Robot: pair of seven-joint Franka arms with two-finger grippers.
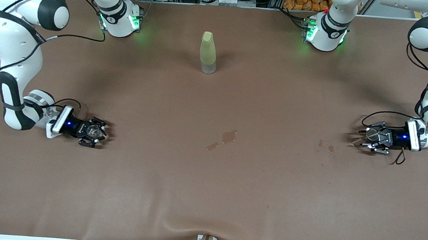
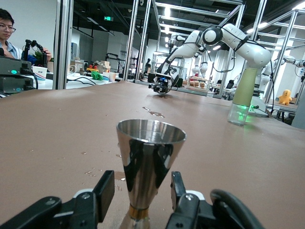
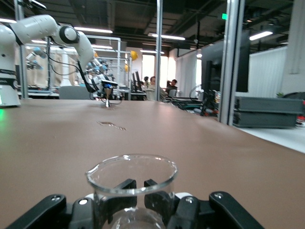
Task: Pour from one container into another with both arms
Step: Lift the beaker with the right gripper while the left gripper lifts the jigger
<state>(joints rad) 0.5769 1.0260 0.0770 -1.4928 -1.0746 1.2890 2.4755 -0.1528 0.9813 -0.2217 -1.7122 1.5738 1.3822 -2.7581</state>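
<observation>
Clear glass cup (image 3: 131, 188): pinched in my right end effector (image 1: 92, 133). Shiny steel hourglass jigger (image 2: 148, 164): between my left end effector's (image 1: 369, 139) fingers, grip unclear.

Open tabletop (image 1: 209, 180) between the arms' ends. Only obstacle: upright bottle (image 1: 208, 53) midway, toward the bases. Flat wet patches (image 1: 229, 136) lie nearer the camera.

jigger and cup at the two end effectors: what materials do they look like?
Jigger: looks like polished steel, with mirror-like reflections on its flared cone and a brass-toned band at the waist. It stands between the left end effector's fingers.

Cup: looks like clear glass, see-through wall with a pour lip. Clear plastic can't be excluded. The right end effector is shut on it.
</observation>
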